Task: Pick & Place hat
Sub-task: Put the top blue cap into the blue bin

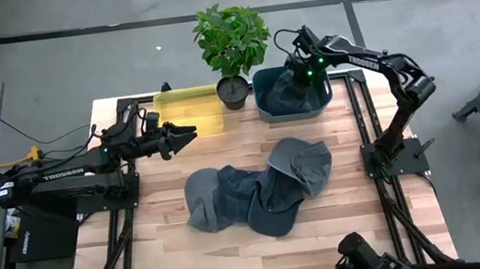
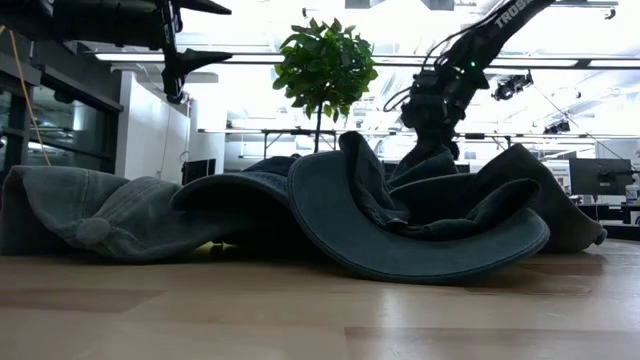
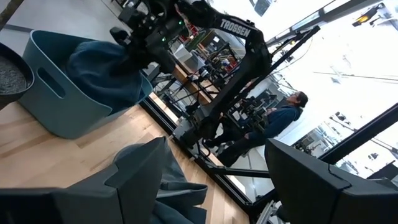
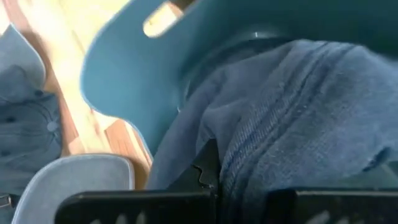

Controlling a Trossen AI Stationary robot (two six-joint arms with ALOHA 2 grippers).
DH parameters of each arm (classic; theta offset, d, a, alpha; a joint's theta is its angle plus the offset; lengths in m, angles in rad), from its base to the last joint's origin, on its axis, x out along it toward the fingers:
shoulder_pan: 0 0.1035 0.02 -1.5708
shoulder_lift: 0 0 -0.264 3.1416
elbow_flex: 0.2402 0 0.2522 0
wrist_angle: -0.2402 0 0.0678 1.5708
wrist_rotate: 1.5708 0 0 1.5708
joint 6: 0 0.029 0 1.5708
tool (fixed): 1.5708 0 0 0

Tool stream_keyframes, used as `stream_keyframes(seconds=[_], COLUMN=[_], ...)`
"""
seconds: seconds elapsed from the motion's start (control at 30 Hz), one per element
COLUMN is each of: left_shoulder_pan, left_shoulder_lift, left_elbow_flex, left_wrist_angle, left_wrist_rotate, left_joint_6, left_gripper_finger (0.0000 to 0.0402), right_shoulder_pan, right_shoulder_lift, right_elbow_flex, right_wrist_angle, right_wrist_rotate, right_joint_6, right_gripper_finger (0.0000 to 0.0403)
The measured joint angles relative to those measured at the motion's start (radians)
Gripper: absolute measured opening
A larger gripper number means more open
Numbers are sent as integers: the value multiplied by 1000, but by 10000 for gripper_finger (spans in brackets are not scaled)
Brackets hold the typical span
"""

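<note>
Wooden table (image 1: pixel 346 232), person (image 3: pixel 283 118) behind right arm

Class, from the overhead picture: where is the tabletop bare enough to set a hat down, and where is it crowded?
Bare wood runs along the near edge of the table, below the pile of hats, and between the pile and the yellow bin. The far edge is crowded: yellow bin, potted plant, teal bin with the right gripper holding a hat inside. The left gripper hovers open.
</note>
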Motion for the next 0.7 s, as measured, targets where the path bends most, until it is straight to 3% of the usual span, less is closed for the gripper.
stream_keyframes(seconds=[0.23,0.4,0.7], left_shoulder_pan=[0,0,0], left_shoulder_lift=[0,0,0], left_elbow_flex=[0,0,0], left_wrist_angle=[-1,-1,-1], left_wrist_rotate=[0,0,1], left_joint_6=[0,0,0], left_gripper_finger=[275,275,275], right_shoulder_pan=[0,-6,-17], right_shoulder_lift=[0,0,0], right_elbow_flex=[-60,-65,-66], right_wrist_angle=[5,8,7], right_wrist_rotate=[19,239,185], right_joint_6=[18,90,114], right_gripper_finger=[0,0,12])
